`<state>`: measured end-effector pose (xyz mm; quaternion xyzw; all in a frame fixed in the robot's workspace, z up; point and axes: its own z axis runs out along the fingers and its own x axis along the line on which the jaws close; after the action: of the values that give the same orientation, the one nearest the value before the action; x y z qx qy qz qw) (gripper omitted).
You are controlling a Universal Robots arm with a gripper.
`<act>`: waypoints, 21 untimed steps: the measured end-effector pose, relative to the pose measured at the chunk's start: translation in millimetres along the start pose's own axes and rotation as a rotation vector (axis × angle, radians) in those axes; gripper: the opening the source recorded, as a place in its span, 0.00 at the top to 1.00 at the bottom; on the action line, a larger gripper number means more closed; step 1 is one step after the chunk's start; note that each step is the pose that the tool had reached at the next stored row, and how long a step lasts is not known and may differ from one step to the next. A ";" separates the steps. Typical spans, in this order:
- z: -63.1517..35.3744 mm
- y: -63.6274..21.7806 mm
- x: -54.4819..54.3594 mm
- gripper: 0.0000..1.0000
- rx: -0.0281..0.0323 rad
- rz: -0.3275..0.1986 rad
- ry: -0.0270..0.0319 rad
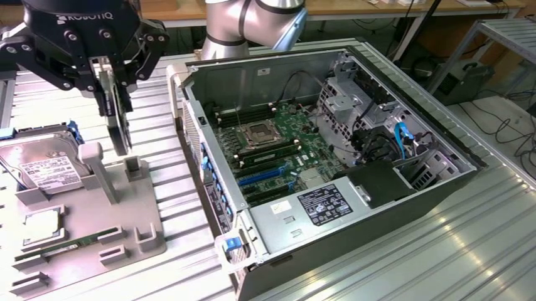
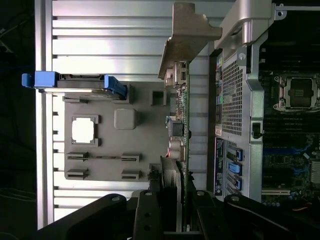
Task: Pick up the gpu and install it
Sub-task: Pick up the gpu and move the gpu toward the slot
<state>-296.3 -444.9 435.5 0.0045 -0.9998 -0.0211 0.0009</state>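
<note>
The gripper (image 1: 115,78) is clamped on the upper edge of the gpu (image 1: 120,125), which hangs upright, its thin edge down, over the grey holder tray (image 1: 125,213). The hard drive (image 1: 46,166) rests on this tray nearby. Further, at the exterior view's right, lies the open computer case (image 1: 352,251)

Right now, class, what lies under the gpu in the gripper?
The grey holder tray lies below the gpu, which is held by the gripper. The card hides the part of the tray directly beneath it.
</note>
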 end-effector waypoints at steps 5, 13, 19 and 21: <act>0.0 -0.1 -6.1 0.72 0.0000 0.000 -0.0001; 0.0 -0.1 -16.0 0.72 0.0000 0.000 0.0000; 0.0 -0.2 -22.4 0.72 0.0000 0.000 0.0000; 0.0 -0.2 -24.5 0.72 0.0000 0.000 0.0000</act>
<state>-271.8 -444.9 435.5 0.0045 -0.9998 -0.0211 0.0009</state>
